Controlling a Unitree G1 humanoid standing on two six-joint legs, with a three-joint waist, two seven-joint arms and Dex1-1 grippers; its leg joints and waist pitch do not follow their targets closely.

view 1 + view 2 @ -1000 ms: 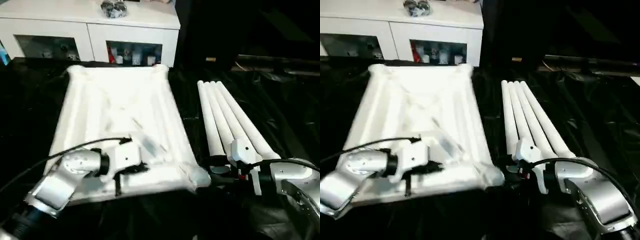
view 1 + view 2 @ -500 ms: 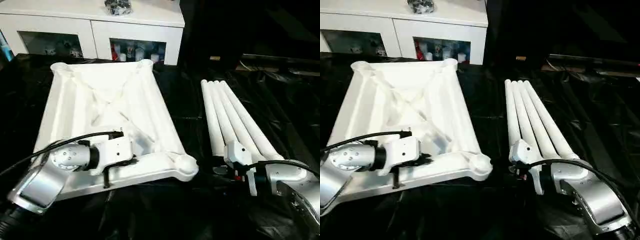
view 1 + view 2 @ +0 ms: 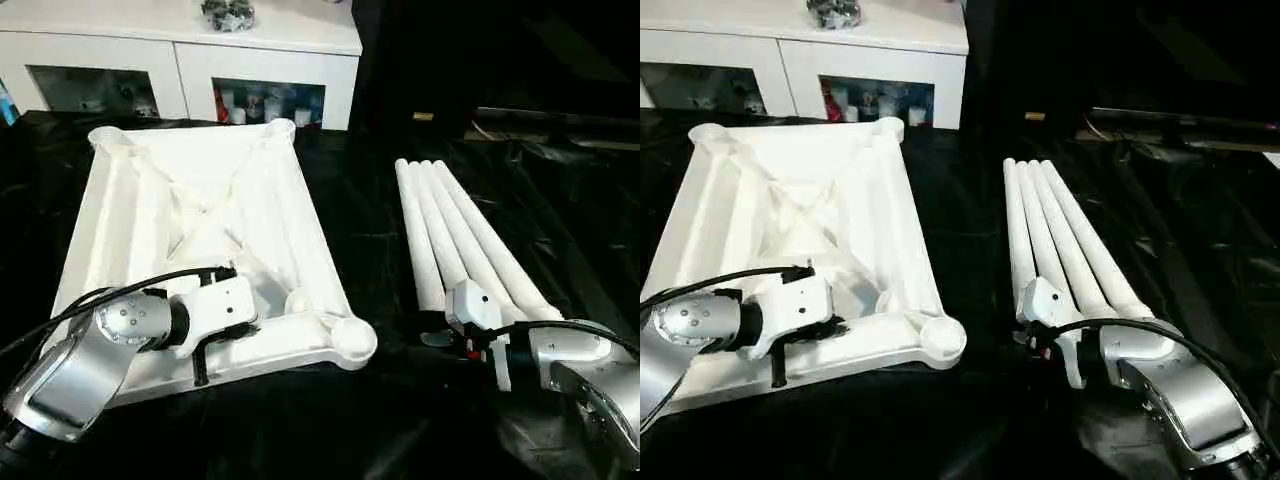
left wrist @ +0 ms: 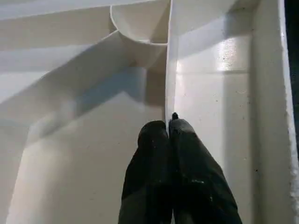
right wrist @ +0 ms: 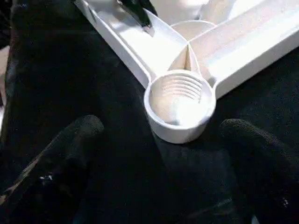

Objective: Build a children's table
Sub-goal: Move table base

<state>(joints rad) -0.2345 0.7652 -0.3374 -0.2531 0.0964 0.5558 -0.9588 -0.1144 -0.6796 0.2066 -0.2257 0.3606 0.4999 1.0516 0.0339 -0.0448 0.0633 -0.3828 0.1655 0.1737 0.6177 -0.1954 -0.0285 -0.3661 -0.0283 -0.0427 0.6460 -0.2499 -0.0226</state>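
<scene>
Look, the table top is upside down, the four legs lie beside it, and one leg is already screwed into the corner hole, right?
Not quite. The corner socket is empty; the right wrist view shows its bare threads. All four legs lie loose beside the upside-down table top.

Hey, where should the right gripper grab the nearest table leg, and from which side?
Best bet: the near end of the legs, taking the outermost one. The four lie flat, side by side and touching on the black sheet, so fingers cannot slip between them. The open right gripper sits at that near end; come from above and the free outer side, fingers across the round shaft.
</scene>
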